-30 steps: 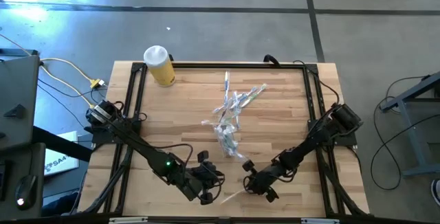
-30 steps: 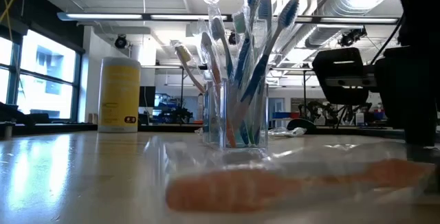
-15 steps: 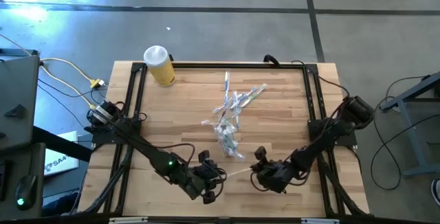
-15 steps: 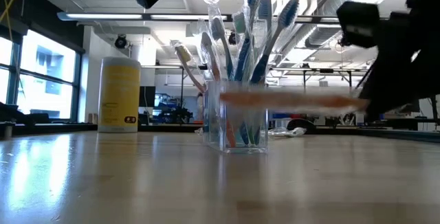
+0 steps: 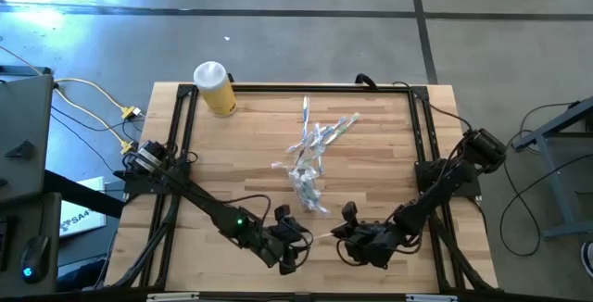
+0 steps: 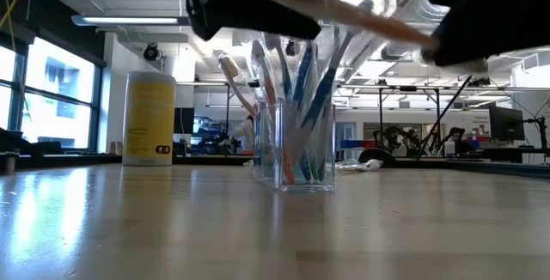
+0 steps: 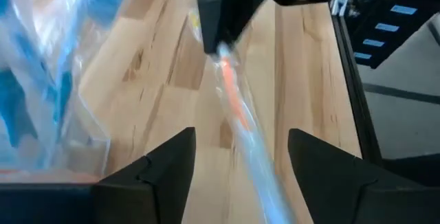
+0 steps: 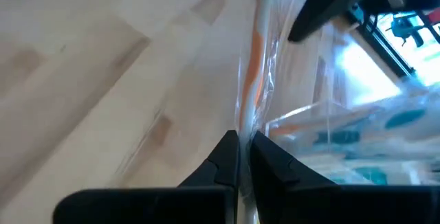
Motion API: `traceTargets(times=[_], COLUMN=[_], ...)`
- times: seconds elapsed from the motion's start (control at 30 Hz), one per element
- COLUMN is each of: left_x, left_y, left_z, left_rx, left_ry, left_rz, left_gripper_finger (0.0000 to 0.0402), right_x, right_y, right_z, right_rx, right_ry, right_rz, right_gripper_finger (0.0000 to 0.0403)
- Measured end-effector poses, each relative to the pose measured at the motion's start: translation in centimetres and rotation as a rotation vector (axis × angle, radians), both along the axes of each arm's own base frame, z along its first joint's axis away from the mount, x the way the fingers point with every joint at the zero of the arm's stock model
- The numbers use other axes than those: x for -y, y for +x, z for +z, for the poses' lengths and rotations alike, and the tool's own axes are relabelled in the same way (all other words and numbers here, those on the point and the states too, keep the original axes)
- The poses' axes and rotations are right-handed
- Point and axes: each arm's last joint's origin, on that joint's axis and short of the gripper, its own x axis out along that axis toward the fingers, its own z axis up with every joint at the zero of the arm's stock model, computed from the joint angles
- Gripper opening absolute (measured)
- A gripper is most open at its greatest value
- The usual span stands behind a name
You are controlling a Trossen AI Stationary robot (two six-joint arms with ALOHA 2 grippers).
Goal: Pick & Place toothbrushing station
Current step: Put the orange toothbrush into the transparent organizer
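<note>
**Wrapped brush picked up by the right gripper**

We noted the left gripper had spread wide, ready to receive. The right gripper pinched the wrapped orange toothbrush, now lifted off the table near the clear cup at mid-table. We judged handover to the left gripper comes next.

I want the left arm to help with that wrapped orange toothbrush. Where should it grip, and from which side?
Probably the free end nearest the left gripper, whose open fingers already straddle it. The wrapped orange toothbrush hangs clear of the table, pinched at its far end by the right gripper, so approach along its length and close across the narrow handle.
</note>
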Motion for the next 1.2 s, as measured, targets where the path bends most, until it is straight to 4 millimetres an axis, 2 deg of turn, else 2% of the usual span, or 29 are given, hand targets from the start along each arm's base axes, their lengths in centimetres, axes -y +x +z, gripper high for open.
traceTargets(times=[0.37, 1.03, 1.2], left_x=[-0.4, -1.2, -1.7], left_y=[-0.4, 0.0, 0.4], left_z=[-0.5, -0.5, -0.5], left_rx=[-0.053, -0.06, -0.07], left_ry=[0.101, 0.184, 0.162], left_rz=[0.042, 0.005, -0.003], left_gripper_finger=[0.0228, 0.0228, 0.0202], right_x=[-1.1, 1.0, 1.1], right_y=[1.5, 2.9, 2.8], right_z=[3.0, 2.5, 2.4], right_rx=[0.063, -0.038, -0.044], right_ry=[0.001, 0.109, 0.106], right_rz=[0.039, -0.023, -0.027], right_gripper_finger=[0.001, 0.0009, 0.0009])
